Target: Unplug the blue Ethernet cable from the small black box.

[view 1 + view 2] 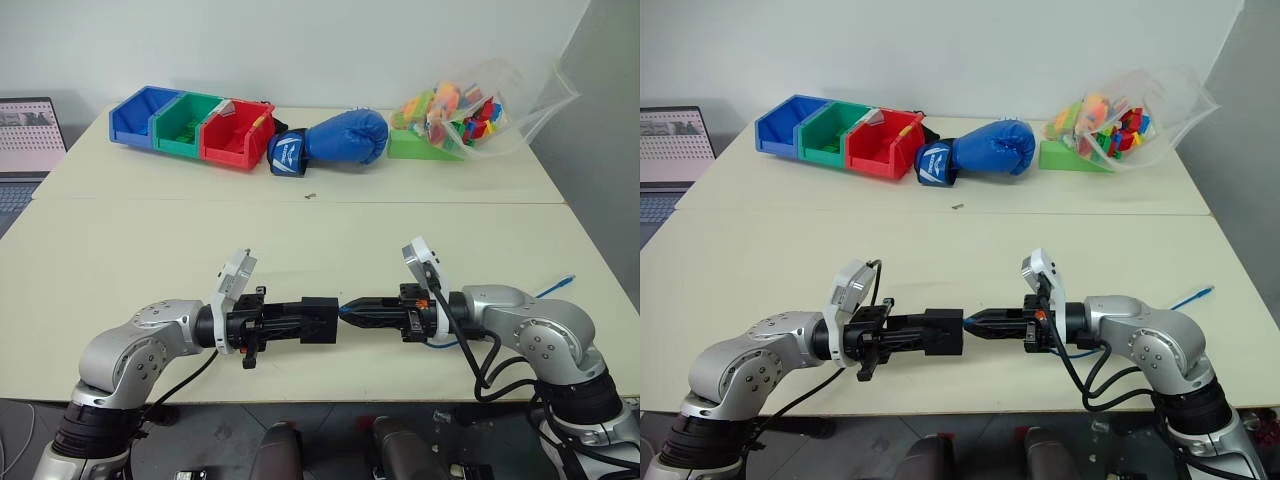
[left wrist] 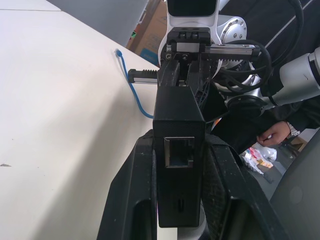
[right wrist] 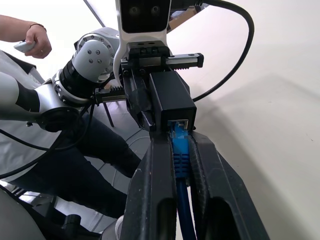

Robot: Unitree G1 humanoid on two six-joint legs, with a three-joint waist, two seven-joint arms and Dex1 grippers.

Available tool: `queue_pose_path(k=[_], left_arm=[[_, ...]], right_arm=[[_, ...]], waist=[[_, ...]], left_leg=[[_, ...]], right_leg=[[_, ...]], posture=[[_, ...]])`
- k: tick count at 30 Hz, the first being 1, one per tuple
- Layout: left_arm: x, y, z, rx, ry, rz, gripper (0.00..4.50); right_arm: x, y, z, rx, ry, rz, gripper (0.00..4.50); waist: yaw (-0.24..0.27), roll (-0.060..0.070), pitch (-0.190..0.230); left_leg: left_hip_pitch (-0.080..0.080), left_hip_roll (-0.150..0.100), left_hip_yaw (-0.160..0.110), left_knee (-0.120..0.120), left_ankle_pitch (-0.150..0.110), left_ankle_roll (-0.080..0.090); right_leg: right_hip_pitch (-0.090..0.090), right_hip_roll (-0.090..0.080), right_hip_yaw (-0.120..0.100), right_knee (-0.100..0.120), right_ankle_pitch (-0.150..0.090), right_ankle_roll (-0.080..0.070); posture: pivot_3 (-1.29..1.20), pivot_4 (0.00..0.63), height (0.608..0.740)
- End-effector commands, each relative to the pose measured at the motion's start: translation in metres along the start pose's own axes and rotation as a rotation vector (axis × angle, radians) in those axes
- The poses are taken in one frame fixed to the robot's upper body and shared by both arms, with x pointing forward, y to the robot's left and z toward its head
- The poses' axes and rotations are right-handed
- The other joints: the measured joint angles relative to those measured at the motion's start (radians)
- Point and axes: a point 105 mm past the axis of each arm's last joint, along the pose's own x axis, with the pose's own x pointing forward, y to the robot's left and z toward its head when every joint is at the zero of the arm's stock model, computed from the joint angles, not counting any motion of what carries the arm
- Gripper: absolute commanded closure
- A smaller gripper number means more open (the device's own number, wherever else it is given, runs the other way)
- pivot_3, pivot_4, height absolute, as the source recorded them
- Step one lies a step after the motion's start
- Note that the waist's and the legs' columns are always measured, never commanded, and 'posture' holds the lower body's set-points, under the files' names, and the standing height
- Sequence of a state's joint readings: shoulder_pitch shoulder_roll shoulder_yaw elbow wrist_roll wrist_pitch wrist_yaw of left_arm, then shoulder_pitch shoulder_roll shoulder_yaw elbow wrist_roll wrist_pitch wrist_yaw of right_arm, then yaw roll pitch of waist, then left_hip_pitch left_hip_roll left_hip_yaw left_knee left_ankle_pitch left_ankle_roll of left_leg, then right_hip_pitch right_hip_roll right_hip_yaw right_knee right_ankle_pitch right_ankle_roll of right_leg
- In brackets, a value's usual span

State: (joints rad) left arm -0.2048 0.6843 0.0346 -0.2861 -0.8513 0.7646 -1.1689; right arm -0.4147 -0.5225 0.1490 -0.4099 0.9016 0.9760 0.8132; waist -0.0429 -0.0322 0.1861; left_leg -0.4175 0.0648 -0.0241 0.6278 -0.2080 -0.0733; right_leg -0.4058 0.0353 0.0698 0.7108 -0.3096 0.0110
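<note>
Both grippers clamped: left gripper [image 1: 318, 321] on small black box [image 3: 172, 100], right gripper [image 3: 181, 150] on blue Ethernet cable [image 3: 180, 152] boot. Risk: latch tab unpressed, so pull jams or fingers slip off.

Head pair looks down over the table [image 1: 120, 250] — wrist cameras close, facing each other.

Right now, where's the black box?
In the left eye view the black box sits above the table's near edge, clamped in the left end effector, with the right end effector shut on the blue cable at its port.
</note>
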Motion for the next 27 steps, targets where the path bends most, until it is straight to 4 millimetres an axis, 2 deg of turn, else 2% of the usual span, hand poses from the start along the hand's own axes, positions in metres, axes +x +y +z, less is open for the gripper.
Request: queue_pose_path(k=[1, 6, 9, 11, 14, 17, 21, 24, 27], left_arm=[[0.005, -0.009, 0.007, 0.04, -0.007, -0.033, 3.72], [-0.004, -0.008, 0.006, 0.029, -0.005, -0.017, 3.72], [-0.014, -0.005, 0.006, 0.022, -0.01, 0.028, 3.72], [-0.022, -0.002, 0.005, 0.02, -0.015, 0.068, 3.72], [-0.032, 0.0, 0.005, 0.014, -0.026, 0.115, 3.72], [-0.036, 0.002, 0.006, 0.008, -0.041, 0.158, 3.72], [-0.035, 0.007, 0.01, 0.011, -0.059, 0.206, 3.72], [-0.032, 0.013, 0.014, 0.032, -0.075, 0.236, 3.72], [-0.03, 0.017, 0.018, 0.045, -0.089, 0.256, 3.72]], right_arm=[[0.001, 0.005, 0.005, -0.027, 0.002, 0.031, 4.44], [-0.011, 0.0, 0.001, 0.012, 0.026, 0.011, 4.44], [-0.026, -0.008, -0.004, 0.028, 0.047, -0.038, 4.44], [-0.036, -0.016, -0.007, 0.02, 0.06, -0.096, 4.46], [-0.044, -0.031, -0.002, -0.009, 0.018, -0.186, 4.46], [-0.045, -0.053, 0.013, -0.1, -0.041, -0.31, 4.46], [-0.032, -0.101, 0.027, -0.295, -0.038, -0.602, 4.46], [-0.032, -0.141, 0.031, -0.355, -0.003, -0.84, 4.46], [-0.035, -0.162, 0.031, -0.366, 0.018, -0.957, 4.46]], waist=[[0.0, 0.0, 0.0], [0.0, 0.0, 0.0], [0.0, 0.0, 0.0], [0.0, 0.0, 0.0], [-0.001, 0.0, 0.0], [-0.008, 0.0, 0.0], [-0.014, 0.0, 0.0], [-0.015, 0.0, 0.0], [-0.011, 0.0, 0.0]], left_leg=[[0.0, 0.0, 0.0, 0.0, 0.0, 0.0], [0.0, 0.0, 0.0, 0.0, 0.0, 0.0], [0.0, 0.0, 0.0, 0.0, 0.0, 0.0], [0.0, 0.0, 0.0, 0.0, 0.0, 0.0], [0.0, 0.0, 0.0, 0.0, 0.0, 0.0], [0.0, 0.0, 0.0, 0.0, 0.0, 0.0], [0.0, 0.0, 0.0, 0.0, 0.0, 0.0], [0.0, 0.001, 0.0, 0.0, 0.0, 0.0], [-0.001, 0.0, 0.001, -0.001, 0.0, 0.0]], right_leg=[[0.0, 0.0, 0.0, 0.0, 0.0, 0.0], [0.0, 0.0, 0.0, 0.0, 0.0, 0.0], [0.0, 0.0, 0.0, 0.0, 0.0, 0.0], [0.0, 0.0, 0.0, 0.0, 0.0, 0.0], [0.0, 0.0, 0.0, 0.0, 0.0, 0.0], [0.0, 0.0, 0.0, 0.0, 0.0, 0.0], [-0.001, 0.0, 0.001, 0.0, 0.0, 0.0], [-0.001, 0.0, 0.001, 0.0, 0.0, 0.0], [-0.002, 0.0, 0.001, 0.0, 0.0, 0.0]], posture=[[0.0, 0.15, 0.74], [0.0, 0.15, 0.74], [0.0, 0.15, 0.74], [0.0, 0.15, 0.74], [0.0, 0.15, 0.74], [0.0, 0.15, 0.74], [0.0, 0.15, 0.74], [0.0, 0.15, 0.74], [0.0, 0.15, 0.74]])
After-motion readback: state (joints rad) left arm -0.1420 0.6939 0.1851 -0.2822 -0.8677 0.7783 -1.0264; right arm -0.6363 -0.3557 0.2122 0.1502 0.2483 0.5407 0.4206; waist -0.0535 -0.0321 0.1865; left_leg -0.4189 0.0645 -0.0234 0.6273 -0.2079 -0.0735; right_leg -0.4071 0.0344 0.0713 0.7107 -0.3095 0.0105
